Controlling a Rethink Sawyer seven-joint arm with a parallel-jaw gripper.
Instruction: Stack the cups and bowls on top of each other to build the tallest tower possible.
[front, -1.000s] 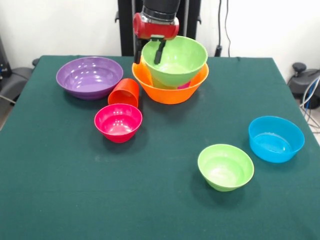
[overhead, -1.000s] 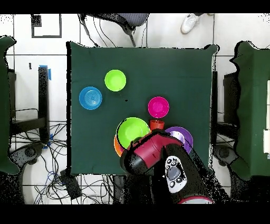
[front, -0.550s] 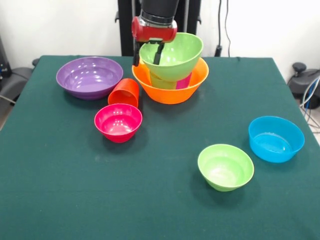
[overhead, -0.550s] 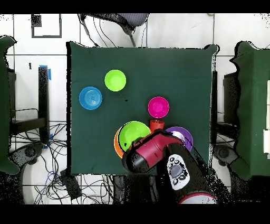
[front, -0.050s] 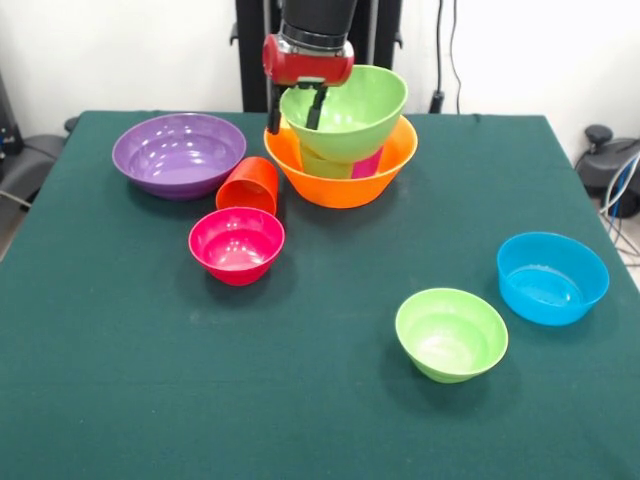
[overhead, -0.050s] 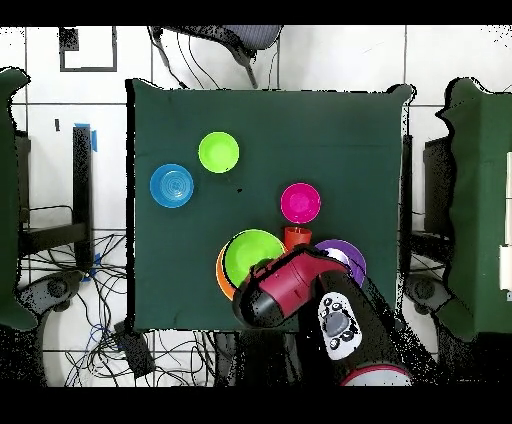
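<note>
Gripper is clamped on the large light-green bowl's rim – 1 finger inside, 1 outside – with the bowl held tilted above the large orange bowl.

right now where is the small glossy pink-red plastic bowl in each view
Front view: the small glossy pink-red plastic bowl sits left of centre, just in front of the tipped orange-red plastic tumbler.
Overhead view: it lies right of centre, just above the same tumbler.
Shared landmark: that tumbler, lying between this bowl and the wide purple bowl.
</note>
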